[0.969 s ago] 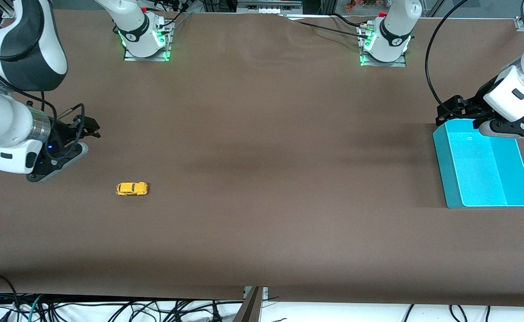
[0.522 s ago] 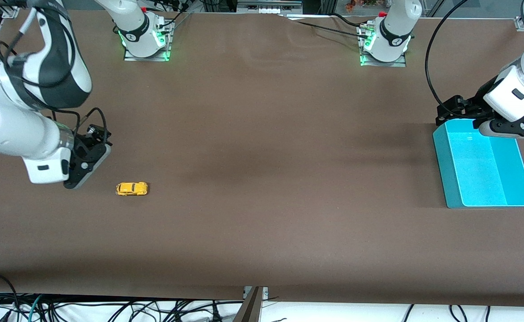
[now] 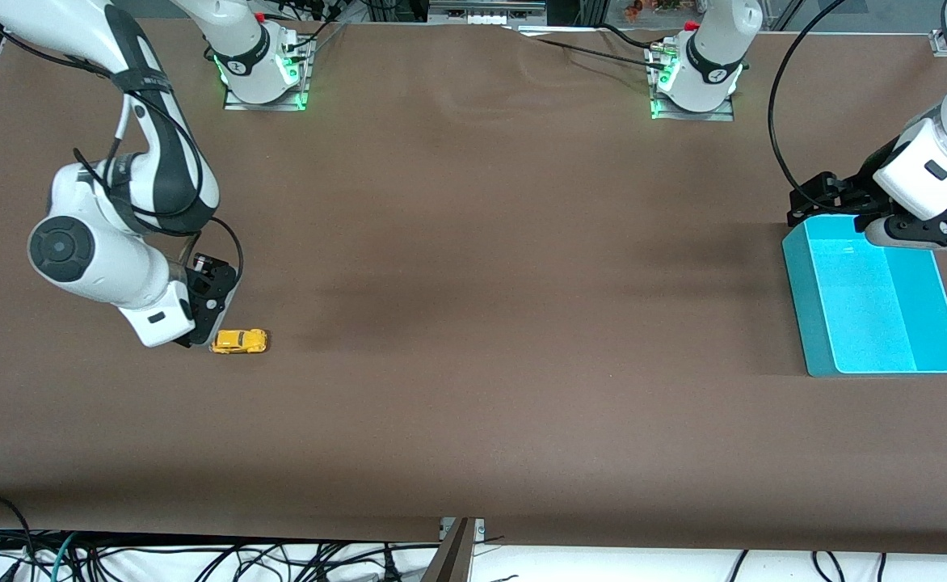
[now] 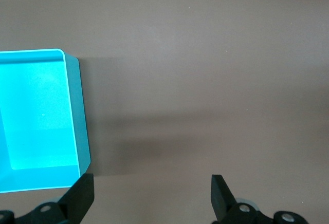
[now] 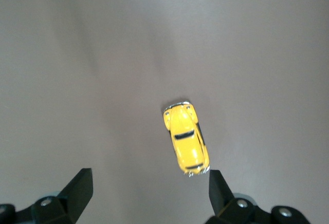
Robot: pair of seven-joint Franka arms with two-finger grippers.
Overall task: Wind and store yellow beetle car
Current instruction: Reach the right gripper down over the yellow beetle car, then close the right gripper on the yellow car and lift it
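Glossy yellow beetle car (image 3: 238, 341) on matt brown cloth-like bench (image 3: 473, 404); smooth, shiny turquoise plastic bin (image 3: 813, 323).

Right end effector (image 3: 199, 327) nearer yellow beetle car (image 3: 238, 341)

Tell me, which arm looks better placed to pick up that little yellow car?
The right arm. Its claw hangs open just beside the yellow car, which lies free on the table. The left claw waits open at the blue bin, at the table's left-arm end.

A robotics lab: bolted arm bases (image 3: 263, 77), brown-covered table (image 3: 473, 404), loose cables (image 3: 199, 558).
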